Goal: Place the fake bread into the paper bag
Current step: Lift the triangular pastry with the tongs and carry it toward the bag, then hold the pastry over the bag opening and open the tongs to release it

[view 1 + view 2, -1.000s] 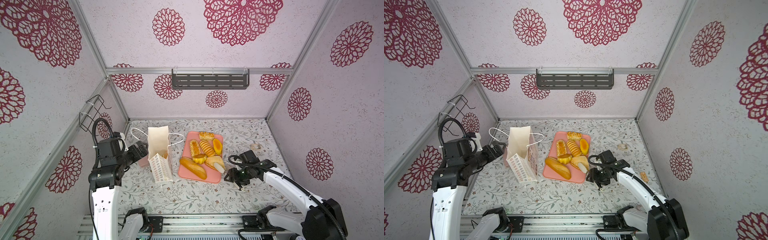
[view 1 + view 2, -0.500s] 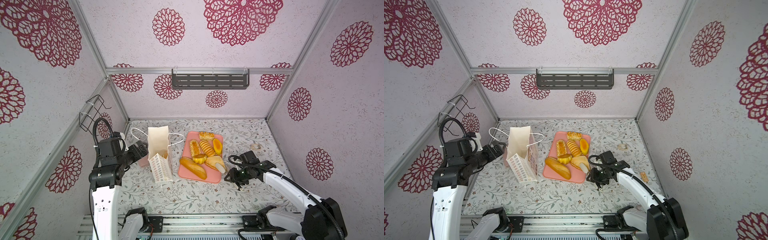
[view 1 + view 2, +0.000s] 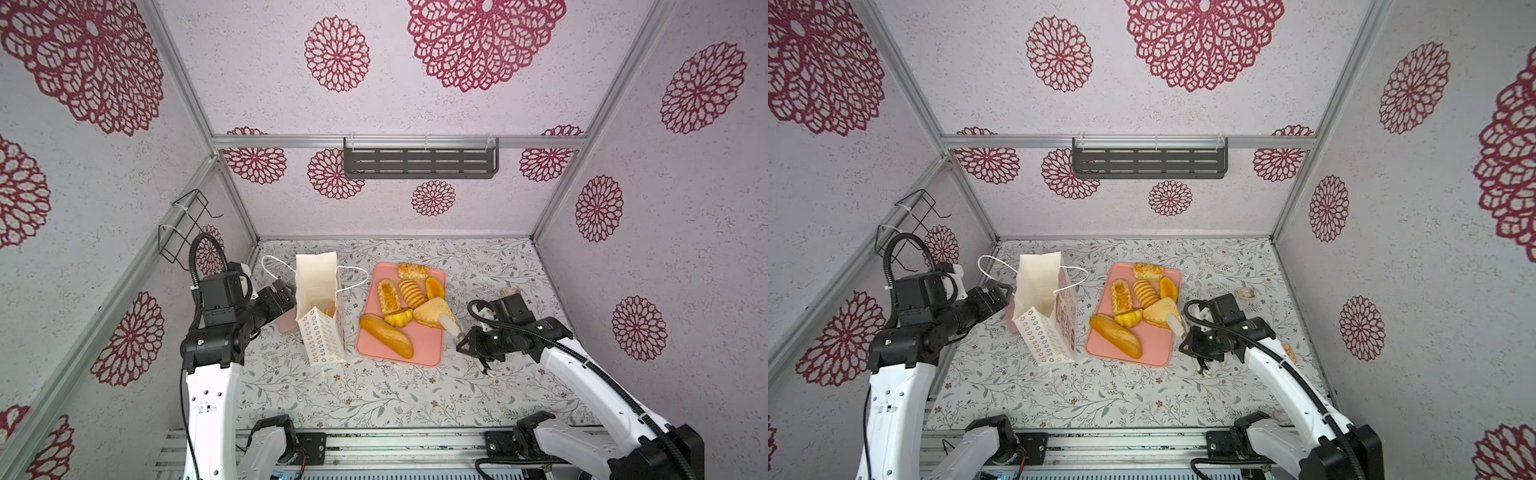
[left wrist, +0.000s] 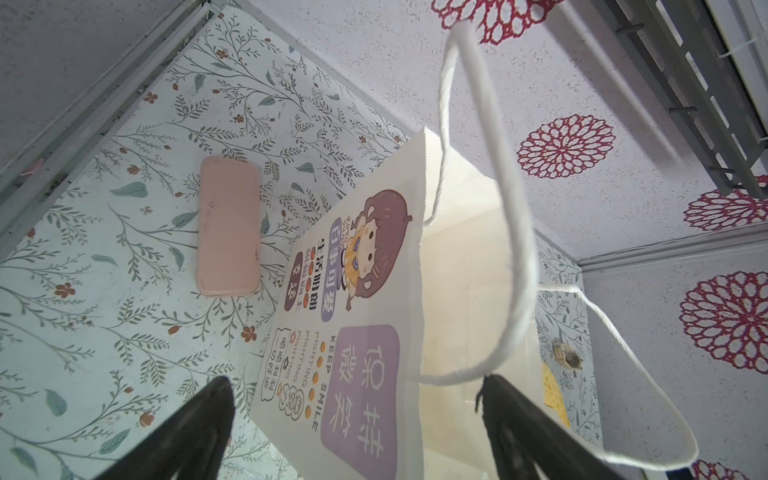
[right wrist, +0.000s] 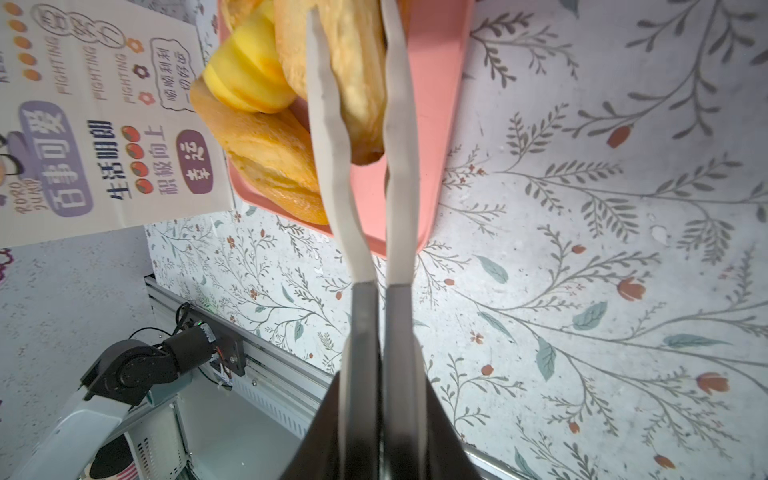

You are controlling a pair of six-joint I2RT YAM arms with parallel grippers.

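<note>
The left gripper (image 4: 355,380) is spread wide open, with the rim of the paper bag (image 3: 316,282) standing between its jaws, nothing pinched. The fake bread (image 3: 386,330) is laid on the pink tray (image 3: 428,345) just ahead of the right gripper (image 5: 353,25), which is clamped on the narrow corner of the triangular bun (image 5: 361,116). It's probably light and squashy, so better grabbed at the thicker middle. The bag's inside is mostly hidden, and the right fingertips are cut off.

Partly hidden behind paper bag (image 3: 318,291), left of centre: left gripper (image 3: 289,298) tips. Inside bag, only orange sliver of bread (image 3: 329,309) shows. Right of centre, small object (image 3: 510,291) unidentifiable. Frame edge cuts off triangular bun (image 5: 353,62).
</note>
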